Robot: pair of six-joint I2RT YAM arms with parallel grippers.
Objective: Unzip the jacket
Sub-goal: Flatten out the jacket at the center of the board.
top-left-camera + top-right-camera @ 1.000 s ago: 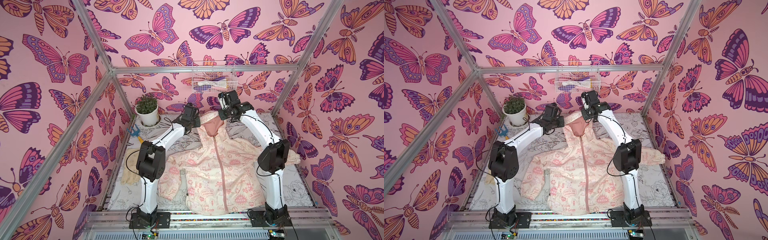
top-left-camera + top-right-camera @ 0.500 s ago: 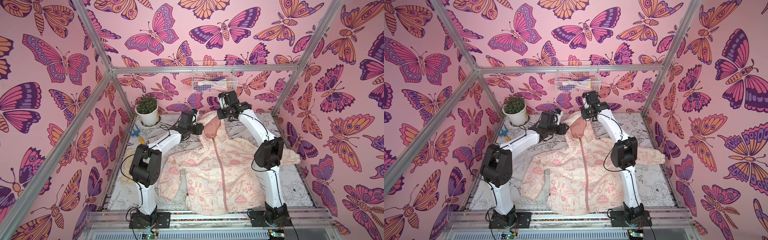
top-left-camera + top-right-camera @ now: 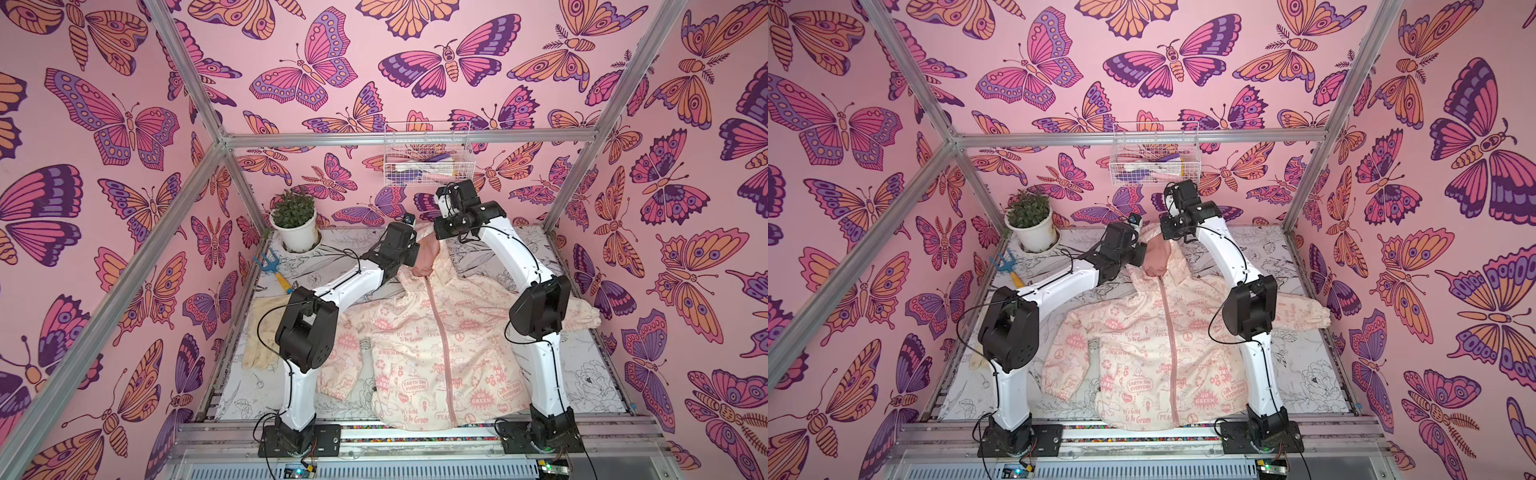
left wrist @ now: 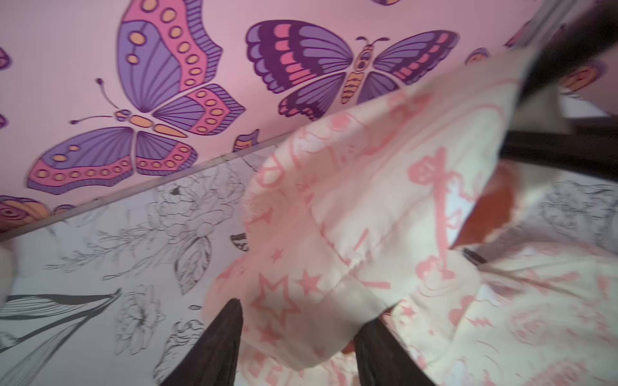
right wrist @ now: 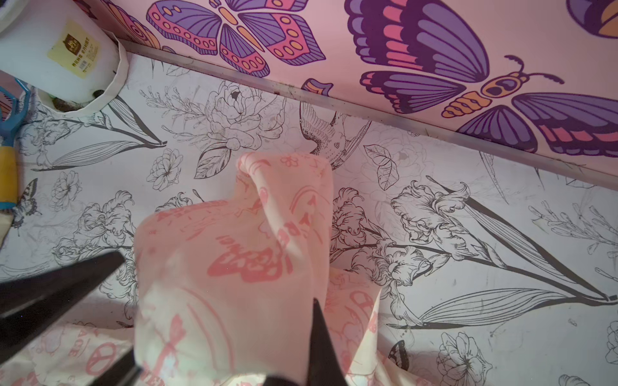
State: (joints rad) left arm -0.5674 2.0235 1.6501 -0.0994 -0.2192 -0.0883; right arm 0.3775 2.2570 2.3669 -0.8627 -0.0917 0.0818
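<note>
the jacket [image 3: 419, 353] lies front up on the flower-printed tabletop [image 3: 582, 374]. its body and both sleeves spread from the fingers back toward the arm bases, with the hem at the near edge. the pink zipper [image 3: 444, 353] runs down the middle and looks closed along all of its visible length. the hood [image 3: 428, 259] is raised off the tabletop, pink lining showing, and sits between the two sets of fingers.

the right fingers [image 3: 441, 233] come down on the hood from above. they are pressed together, pinching a fold of hood fabric that hangs from them in the right wrist view. the left fingers [image 3: 416, 255] reach in from the side, level with the hood. in the left wrist view they stand spread, with a bunch of printed hood fabric lying in the gap between them.

out past the left fingers, away from the jacket, stands a potted plant [image 3: 296, 220]. a blue hand rake [image 3: 272, 268] and a cream glove [image 3: 259, 336] lie to the left of those fingers along the tabletop edge. a wire basket [image 3: 426, 160] hangs on the wall above the right fingers.
</note>
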